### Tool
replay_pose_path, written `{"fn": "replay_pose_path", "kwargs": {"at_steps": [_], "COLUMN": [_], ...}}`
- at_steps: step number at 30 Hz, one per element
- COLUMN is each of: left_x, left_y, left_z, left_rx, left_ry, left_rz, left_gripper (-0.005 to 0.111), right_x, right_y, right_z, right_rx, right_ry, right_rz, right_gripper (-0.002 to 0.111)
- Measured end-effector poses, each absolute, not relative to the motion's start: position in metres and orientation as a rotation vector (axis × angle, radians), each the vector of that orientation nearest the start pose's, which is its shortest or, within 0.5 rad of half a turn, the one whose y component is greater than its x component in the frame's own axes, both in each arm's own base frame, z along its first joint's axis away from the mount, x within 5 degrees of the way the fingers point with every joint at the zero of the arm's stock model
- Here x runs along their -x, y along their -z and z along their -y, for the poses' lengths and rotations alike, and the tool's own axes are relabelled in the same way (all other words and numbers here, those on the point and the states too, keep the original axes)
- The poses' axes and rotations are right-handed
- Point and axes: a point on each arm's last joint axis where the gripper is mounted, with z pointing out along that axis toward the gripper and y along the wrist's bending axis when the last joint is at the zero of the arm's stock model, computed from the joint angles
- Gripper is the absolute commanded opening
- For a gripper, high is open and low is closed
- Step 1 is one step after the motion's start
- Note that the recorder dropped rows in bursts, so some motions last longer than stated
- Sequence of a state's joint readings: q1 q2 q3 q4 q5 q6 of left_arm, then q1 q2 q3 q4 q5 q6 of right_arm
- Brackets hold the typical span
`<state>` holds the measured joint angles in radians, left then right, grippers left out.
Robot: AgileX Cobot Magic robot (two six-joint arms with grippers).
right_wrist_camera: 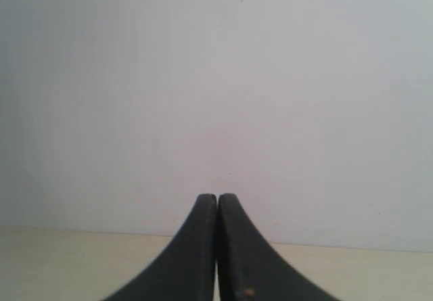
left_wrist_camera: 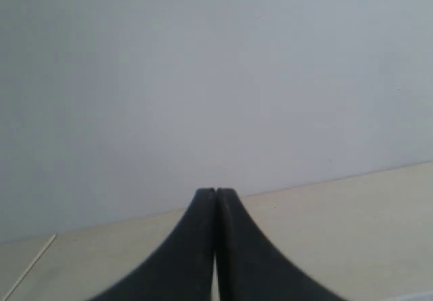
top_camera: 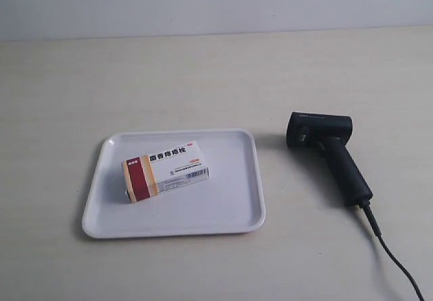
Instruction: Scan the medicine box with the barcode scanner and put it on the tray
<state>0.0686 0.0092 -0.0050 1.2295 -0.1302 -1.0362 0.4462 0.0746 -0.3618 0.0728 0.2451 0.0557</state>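
Note:
The medicine box [top_camera: 164, 172] lies flat inside the white tray [top_camera: 233, 216], toward the tray's left half, its dark red band at the left end and its barcode on the side facing the front. To the right of the tray, the black barcode scanner [top_camera: 330, 153] rests on the table with its head toward the back and its cable [top_camera: 396, 260] trailing to the front right. Neither arm appears in the exterior view. My left gripper [left_wrist_camera: 216, 194] is shut with nothing between its fingers, facing a pale wall. My right gripper [right_wrist_camera: 217, 198] is likewise shut and empty.
The beige table [top_camera: 203, 78] runs back to a pale wall [top_camera: 216, 3]. Both wrist views show the table's surface and the wall beyond the fingertips.

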Motion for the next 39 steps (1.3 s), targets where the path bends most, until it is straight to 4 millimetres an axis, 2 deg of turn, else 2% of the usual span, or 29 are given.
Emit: {"fn": "replay_pose_path", "kwargs": {"at_steps": [5, 9, 16, 39], "left_x": [-0.056, -0.057, -0.056, -0.056], "left_y": [-0.219, -0.208, -0.197, -0.196], "left_z": [-0.001, -0.005, -0.006, -0.006], "left_rx": [-0.058, 0.008, 0.017, 0.017], "left_ry": [-0.120, -0.123, -0.122, -0.117], "left_rz": [-1.430, -1.552, -1.670, -1.681], "left_gripper": [0.002, 0.002, 0.002, 0.002], "right_x": [-0.033, -0.033, -0.033, -0.033], "right_y": [-0.306, -0.306, -0.306, -0.306], "right_z": [-0.017, -0.017, -0.017, -0.017], "right_rx": [0.247, 0.247, 0.247, 0.246], "right_ry": [-0.482, -0.482, -0.482, -0.484], "right_rz": [-1.438, -1.438, -1.438, -1.438], "right_gripper": [0.000, 0.000, 0.000, 0.000]}}
